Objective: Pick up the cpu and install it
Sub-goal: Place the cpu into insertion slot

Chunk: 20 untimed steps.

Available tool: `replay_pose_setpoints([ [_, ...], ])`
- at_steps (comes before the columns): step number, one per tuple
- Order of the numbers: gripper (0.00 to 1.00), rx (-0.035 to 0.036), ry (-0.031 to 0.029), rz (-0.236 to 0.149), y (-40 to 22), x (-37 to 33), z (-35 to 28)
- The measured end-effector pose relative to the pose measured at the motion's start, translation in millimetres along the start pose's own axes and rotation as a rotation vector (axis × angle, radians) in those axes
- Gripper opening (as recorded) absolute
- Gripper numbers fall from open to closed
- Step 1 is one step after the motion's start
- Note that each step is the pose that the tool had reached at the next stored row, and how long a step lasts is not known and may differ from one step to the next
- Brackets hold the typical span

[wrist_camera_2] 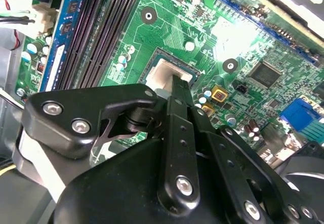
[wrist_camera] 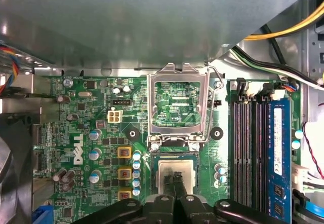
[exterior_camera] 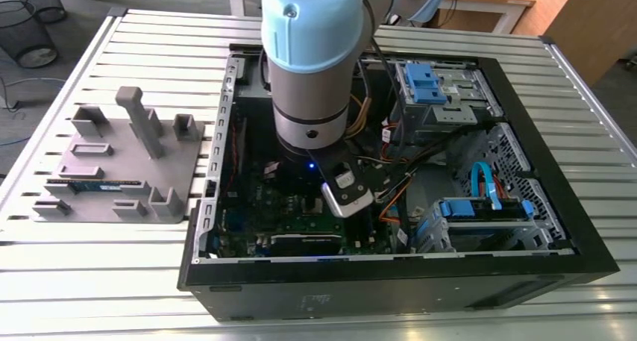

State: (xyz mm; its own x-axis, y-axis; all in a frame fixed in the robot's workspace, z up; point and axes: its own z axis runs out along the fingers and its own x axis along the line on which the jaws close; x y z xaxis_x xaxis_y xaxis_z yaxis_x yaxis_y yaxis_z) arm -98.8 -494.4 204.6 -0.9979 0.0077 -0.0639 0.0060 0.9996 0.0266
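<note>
From where I stand, the slatted metal surface (exterior_camera: 100,281) carries everything. The biggest thing on it is the open black computer case (exterior_camera: 398,289), lying on its side with its insides showing. The arm (exterior_camera: 310,57) comes in from twelve o'clock and plunges straight down into the middle of the case. In the exterior view a grey holder (exterior_camera: 110,166) sits on the surface at nine o'clock from the case, well apart from the arm. A long memory stick (exterior_camera: 95,184) lies in it.

Inside the case, blue drive brackets (exterior_camera: 423,83) sit at about one o'clock from the arm.

The green motherboard (wrist_camera: 91,112) (wrist_camera_2: 167,21) shows in both wrist views. On it the hinged metal socket frame (wrist_camera: 177,77) is flipped open and stands just beside the socket. Black memory slots (wrist_camera: 248,148) run alongside, and one blue stick (wrist_camera: 279,148) is seated in the slot beyond them.

The cpu (wrist_camera: 188,176) (wrist_camera_2: 159,74), its silvery top up, lies flat inside the socket's dark square border. The tool (wrist_camera: 173,176) (wrist_camera_2: 178,79) hangs right over it, fingers drawn together into one narrow pair, their tips above the middle of the chip's top and clamped on nothing. I cannot tell whether the tips actually press on the metal.
</note>
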Motion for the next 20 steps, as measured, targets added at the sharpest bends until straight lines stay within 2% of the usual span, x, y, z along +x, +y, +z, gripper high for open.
replay_pose_setpoints([
  [15, 0.11, 0.0014, -0.0006, 0.022, 2.0, -1.1, 7.5],
  [20, 0.11, 0.0016, -0.0006, 0.022, 2.0, -1.1, 8.0],
])
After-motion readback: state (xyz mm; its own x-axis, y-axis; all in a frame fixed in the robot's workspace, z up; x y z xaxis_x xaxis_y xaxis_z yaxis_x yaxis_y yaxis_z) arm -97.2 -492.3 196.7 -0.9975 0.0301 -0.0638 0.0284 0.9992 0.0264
